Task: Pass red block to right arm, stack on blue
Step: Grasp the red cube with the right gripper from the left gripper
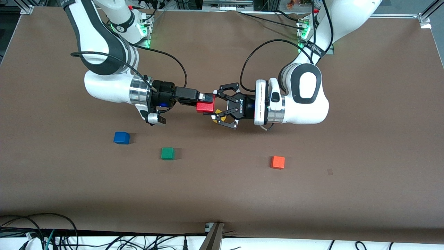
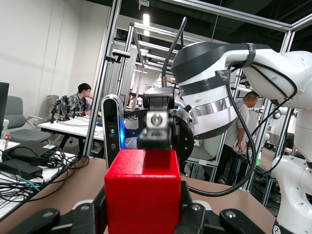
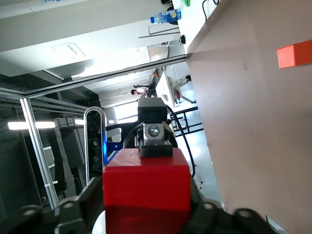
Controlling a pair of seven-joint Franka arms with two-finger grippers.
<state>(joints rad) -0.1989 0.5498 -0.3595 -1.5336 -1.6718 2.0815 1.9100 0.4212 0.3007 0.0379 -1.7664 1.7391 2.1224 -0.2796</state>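
The red block [image 1: 205, 107] hangs in the air over the middle of the table, caught in my left gripper. My left gripper [image 1: 212, 107], the wide linkage claw, is shut on it from the left arm's end. In the left wrist view its jaws [image 2: 143, 214] press both sides of the red block [image 2: 144, 195]. My right gripper [image 1: 206, 103], slim and black, has come in from the right arm's end. Its jaws [image 3: 146, 209] are still closing on the red block [image 3: 146, 190]. The blue block [image 1: 121, 138] lies on the table, nearer the front camera, toward the right arm's end.
A green block [image 1: 168, 153] lies beside the blue one, slightly nearer the front camera. An orange block [image 1: 278, 162] [image 3: 294, 53] sits toward the left arm's end. Both forearms stretch high across the middle of the brown table [image 1: 364, 146].
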